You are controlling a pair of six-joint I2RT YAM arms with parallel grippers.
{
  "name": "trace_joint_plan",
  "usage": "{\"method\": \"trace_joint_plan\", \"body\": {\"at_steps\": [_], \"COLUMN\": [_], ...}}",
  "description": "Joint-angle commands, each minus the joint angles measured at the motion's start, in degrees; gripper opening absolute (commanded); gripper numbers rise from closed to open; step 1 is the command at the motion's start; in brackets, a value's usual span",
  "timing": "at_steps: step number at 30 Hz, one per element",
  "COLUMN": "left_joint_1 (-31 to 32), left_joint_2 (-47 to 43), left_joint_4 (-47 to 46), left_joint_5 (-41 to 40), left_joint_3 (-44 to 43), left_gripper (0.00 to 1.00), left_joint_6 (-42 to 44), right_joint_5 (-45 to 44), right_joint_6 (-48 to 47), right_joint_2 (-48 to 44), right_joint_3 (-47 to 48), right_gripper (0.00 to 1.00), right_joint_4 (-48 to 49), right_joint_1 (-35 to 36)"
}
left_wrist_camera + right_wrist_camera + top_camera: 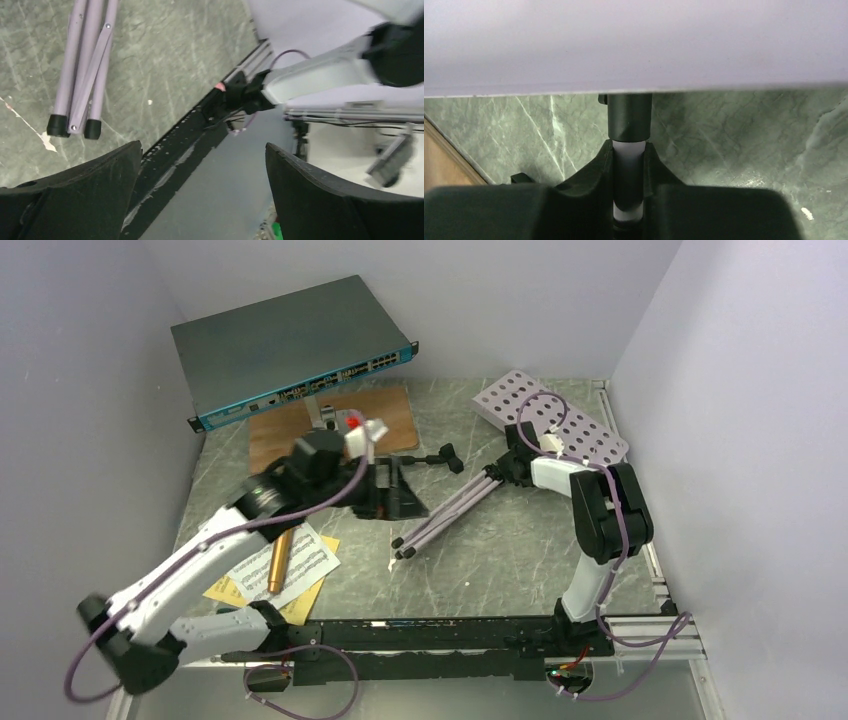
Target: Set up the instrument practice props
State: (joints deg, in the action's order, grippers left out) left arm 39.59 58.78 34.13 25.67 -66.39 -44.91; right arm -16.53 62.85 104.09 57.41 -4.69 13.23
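The pale lilac music stand lies on its side, its perforated tray (552, 412) at the back right and its folded legs (445, 510) pointing to the table's middle. My right gripper (513, 464) is shut on the stand's post (629, 150) just under the tray (634, 45). My left gripper (395, 500) is open and empty above the table, left of the legs; its wrist view shows the leg feet (70, 125) beyond the wide-apart fingers (90, 195). The gold microphone (278, 562) lies on the white and yellow music sheets (305, 565). A black mic stand part (445, 456) lies behind my left gripper.
A flat grey network switch (290, 350) with a blue front leans at the back left. A wooden board (395, 420) lies under it. A black rail (440, 635) runs along the near edge. Walls close in the left, back and right sides.
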Motion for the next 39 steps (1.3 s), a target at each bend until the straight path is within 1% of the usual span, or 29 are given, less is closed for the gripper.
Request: {"method": "trace_joint_plan", "body": {"at_steps": [1, 5, 7, 9, 12, 17, 20, 23, 27, 31, 34, 36, 39], "left_joint_1": [8.89, 12.52, 12.9, 12.95, 13.09, 13.52, 14.19, 15.02, 15.91, 15.98, 15.89, 15.71, 15.15], "left_joint_2": [10.89, 24.88, 30.56, 33.69, 36.63, 41.81, 42.36, 41.66, 44.38, 47.52, 49.82, 50.93, 51.19], "left_joint_4": [-0.23, 1.66, 0.38, -1.83, -8.36, -9.54, -13.33, -20.33, -18.63, -18.23, -16.41, -15.94, -15.88], "left_joint_5": [-15.35, -19.95, -20.88, -20.13, -17.91, -19.05, -15.73, -9.38, -11.05, -13.02, -15.53, -16.41, -17.64], "left_joint_3": [-6.26, -12.48, -12.96, -12.48, -8.89, -4.94, -2.01, 1.5, 0.29, 1.08, 0.85, 0.82, 1.06], "left_gripper": [1.0, 1.0, 0.99, 1.0, 1.0, 0.99, 0.99, 0.99, 1.0, 0.9, 0.79, 0.7, 0.62], "left_joint_6": [7.26, 12.65, 13.82, 13.72, 12.87, 12.05, 11.29, 10.66, 10.32, 10.4, 10.87, 11.33, 11.56], "right_joint_5": [-1.26, 0.14, 0.91, 1.86, 3.1, 5.25, 5.23, 5.72, 8.5, 11.4, 13.93, 15.98, 20.65], "right_joint_6": [-0.25, -1.72, -2.02, -2.01, -1.56, -1.67, -1.82, -2.26, -2.42, -3.21, -4.3, -5.02, -7.09], "right_joint_2": [-4.2, -7.37, -9.1, -11.19, -13.66, -17.17, -19.49, -20.15, -21.36, -24.44, -28.13, -30.81, -35.04], "right_joint_3": [-2.15, -5.28, -7.04, -9.53, -12.24, -14.53, -15.93, -16.46, -17.3, -18.95, -20.82, -22.82, -25.27], "right_gripper": [0.0, 0.0, 0.0, 0.0, 0.0, 0.0, 0.0, 0.0, 0.0, 0.0, 0.0, 0.0, 0.0], "right_joint_4": [-0.01, 2.24, 3.94, 7.01, 9.78, 12.45, 14.29, 15.8, 17.79, 20.73, 23.71, 27.56, 32.75], "right_joint_1": [0.29, 0.3, 0.18, 0.21, 0.11, -0.04, -0.05, -0.45, -1.1, -1.99, -3.04, -4.07, -5.62]}}
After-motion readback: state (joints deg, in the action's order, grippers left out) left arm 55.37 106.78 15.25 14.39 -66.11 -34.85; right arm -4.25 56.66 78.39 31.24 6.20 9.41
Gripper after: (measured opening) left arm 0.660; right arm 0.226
